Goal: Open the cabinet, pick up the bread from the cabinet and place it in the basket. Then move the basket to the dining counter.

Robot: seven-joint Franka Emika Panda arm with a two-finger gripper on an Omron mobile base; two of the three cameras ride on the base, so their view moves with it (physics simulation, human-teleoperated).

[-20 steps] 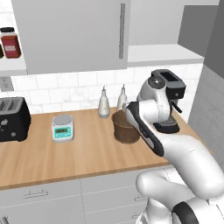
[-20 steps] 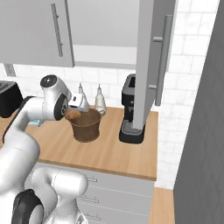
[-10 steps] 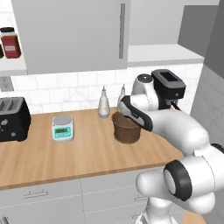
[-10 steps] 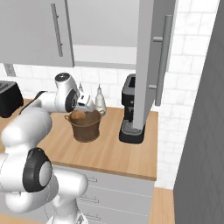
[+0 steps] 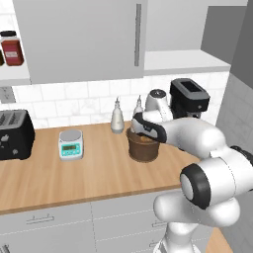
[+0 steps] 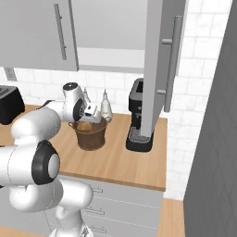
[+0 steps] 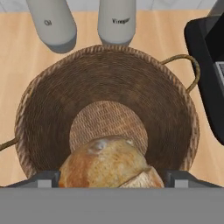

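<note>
One bread (image 7: pixel 111 164) between open jaws, inside basket (image 7: pixel 52 105).

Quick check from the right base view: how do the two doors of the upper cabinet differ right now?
The left cabinet door is shut, flat to the wall with its face toward us; the right cabinet door is swung open, edge-on, hanging in front of the coffee machine. The left door's bar handle shows face-on; the right door's handle sticks out sideways. Both are light grey and flat-fronted.

Both base cameras are looking forward and down from behind, sharing the surface (image 5: pixel 74 173) and basket (image 5: pixel 143 146); the hand camera is looking closely down into that basket (image 7: pixel 109 109).
</note>
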